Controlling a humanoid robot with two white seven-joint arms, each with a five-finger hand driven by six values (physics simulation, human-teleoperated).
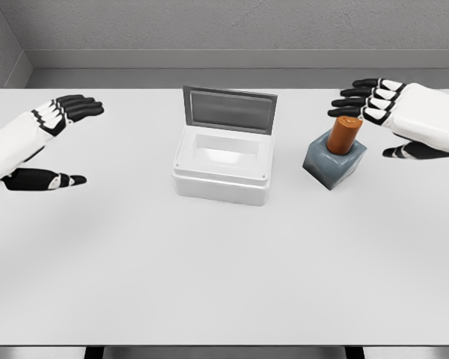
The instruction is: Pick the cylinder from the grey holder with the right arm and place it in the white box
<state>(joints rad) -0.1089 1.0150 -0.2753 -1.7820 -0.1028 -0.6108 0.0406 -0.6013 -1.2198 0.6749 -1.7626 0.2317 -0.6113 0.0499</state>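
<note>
Fingers (359, 101) of right hand (404, 120) spread, holding nothing, thumb low so the cylinder (345, 134), upright in grey holder (334, 161) beside open white box (223, 168), fits betw. them; left hand (41, 142) idle, fingers open.

We see bare table (224, 277) in front, wide open for passing. Btwn white box (223, 168) & grey holder (334, 160) a narrow clear lane. Box's raised lid (228, 110) blocks its back edge; top is open. Orange cylinder (345, 134) sticks up just beside right hand (404, 120).
</note>
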